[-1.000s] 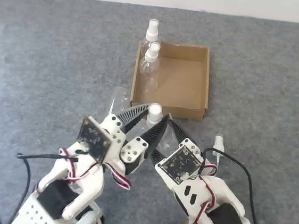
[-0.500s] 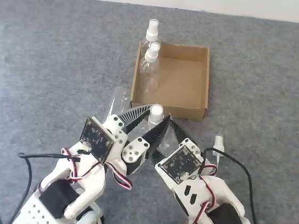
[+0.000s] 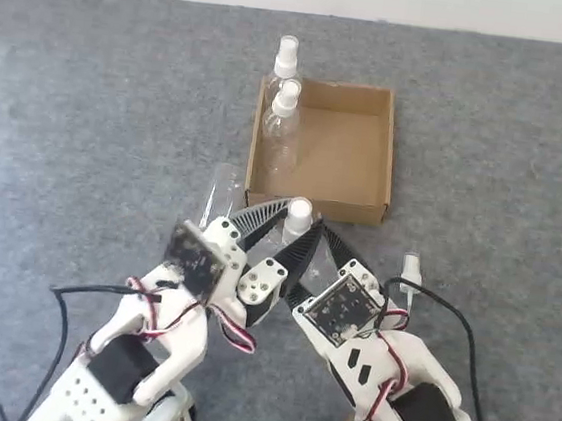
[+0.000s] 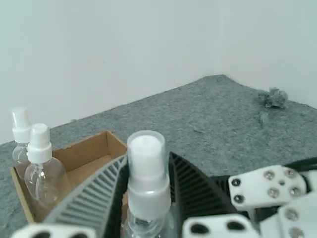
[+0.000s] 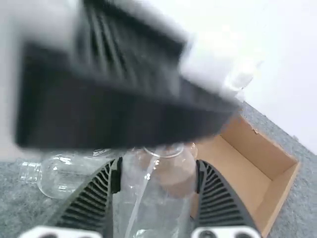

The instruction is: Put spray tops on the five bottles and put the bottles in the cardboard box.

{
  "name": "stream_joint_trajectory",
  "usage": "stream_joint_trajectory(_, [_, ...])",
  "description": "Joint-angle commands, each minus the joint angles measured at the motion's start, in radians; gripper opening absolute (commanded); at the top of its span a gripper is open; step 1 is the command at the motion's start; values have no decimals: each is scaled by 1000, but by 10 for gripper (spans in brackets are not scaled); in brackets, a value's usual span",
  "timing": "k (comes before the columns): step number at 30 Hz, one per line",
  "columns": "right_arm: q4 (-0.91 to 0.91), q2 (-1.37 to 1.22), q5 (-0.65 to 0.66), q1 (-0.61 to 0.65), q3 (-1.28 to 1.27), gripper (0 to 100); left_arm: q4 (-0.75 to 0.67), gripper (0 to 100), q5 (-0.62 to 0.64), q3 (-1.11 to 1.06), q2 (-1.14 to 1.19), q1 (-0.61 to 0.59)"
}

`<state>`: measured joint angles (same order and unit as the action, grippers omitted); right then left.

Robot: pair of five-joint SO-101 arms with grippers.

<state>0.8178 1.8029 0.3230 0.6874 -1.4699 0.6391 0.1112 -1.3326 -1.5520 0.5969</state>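
A clear bottle point(image 5: 157, 174) stands upright just in front of the cardboard box point(image 3: 339, 152), with my right gripper point(image 5: 156, 191) shut on its body. A white spray top point(image 3: 299, 212) sits on the bottle's neck, and my left gripper point(image 4: 146, 196) is shut on it from the side. One capped bottle point(image 3: 282, 122) stands inside the box at its left wall. Another capped bottle point(image 3: 286, 60) stands inside, in the box's back left corner. An uncapped bottle point(image 3: 225, 191) lies on the carpet by the box's front left corner.
A loose spray top point(image 3: 412, 274) lies on the grey carpet to the right of my right arm. The right part of the box floor point(image 3: 352, 158) is bare. Cables trail beside both arm bases.
My left arm has swung to the right and its wrist has turned, carrying the spray top slightly right on the bottle. The right arm has stayed still.
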Motion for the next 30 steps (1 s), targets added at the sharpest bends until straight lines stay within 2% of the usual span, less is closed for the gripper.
stream_joint_trajectory(1, [-30,15,2,-13,46,41,-63,22,-25,-19,-5,5])
stream_joint_trajectory(10, [-22,15,-3,-44,64,41,-58,21,-52,-22,-5,5])
stream_joint_trajectory(15, [-22,15,-104,-117,87,40,-58,21,-54,-22,-5,5])
stream_joint_trajectory(30, [-19,15,-114,-117,77,39,-64,23,-51,-36,-5,11])
